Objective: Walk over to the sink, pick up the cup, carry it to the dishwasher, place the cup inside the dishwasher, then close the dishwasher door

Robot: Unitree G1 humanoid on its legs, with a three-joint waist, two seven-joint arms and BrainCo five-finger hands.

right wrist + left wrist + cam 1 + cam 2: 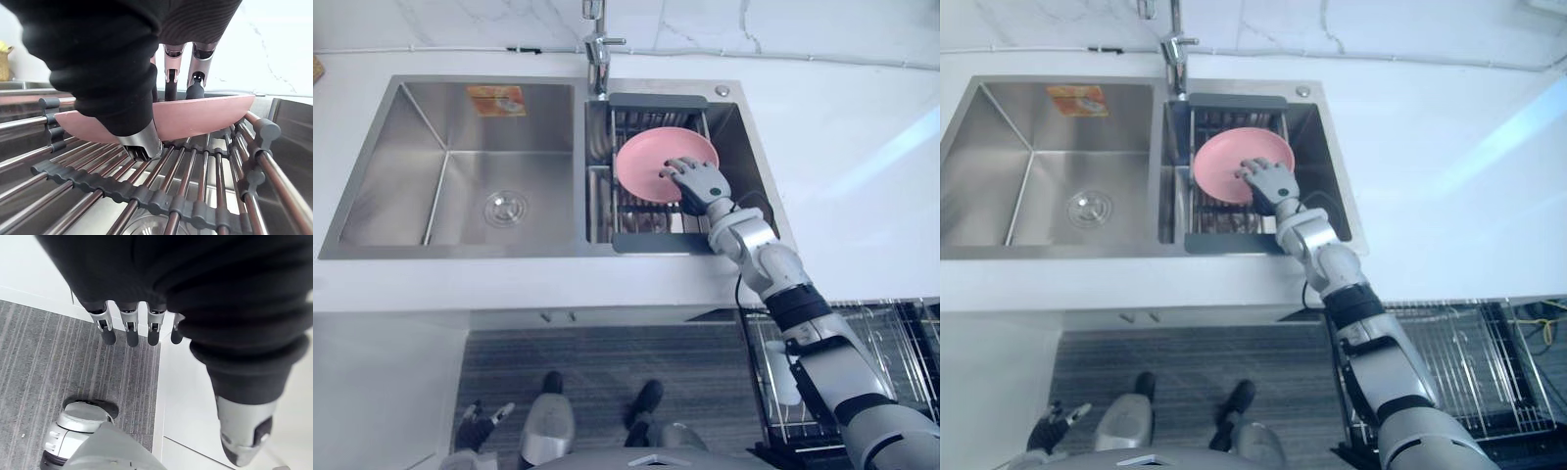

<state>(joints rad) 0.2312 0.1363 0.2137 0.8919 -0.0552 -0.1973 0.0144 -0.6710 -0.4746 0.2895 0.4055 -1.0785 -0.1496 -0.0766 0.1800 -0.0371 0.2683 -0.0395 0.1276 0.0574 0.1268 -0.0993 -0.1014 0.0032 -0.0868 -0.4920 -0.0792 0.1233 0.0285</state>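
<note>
A pink dish (651,162) leans on the dark-edged wire rack (658,241) across the sink's right basin; I see no cup on the rack. My right hand (697,183) reaches over the rack onto the dish. In the right wrist view its fingers (195,88) lie on the inner face of the dish (205,117) and the thumb (142,142) presses the outer side, so the rim is pinched. The basin's round metal drain (146,225) shows under the rack bars. My left hand (478,423) hangs low by my side, its fingers (107,330) straight over the floor.
The tap (597,44) stands behind the divider between the basins. The left basin (401,186) holds only its drain. White counter surrounds the sink. Low on the right, the dishwasher's wire basket (891,352) is pulled out.
</note>
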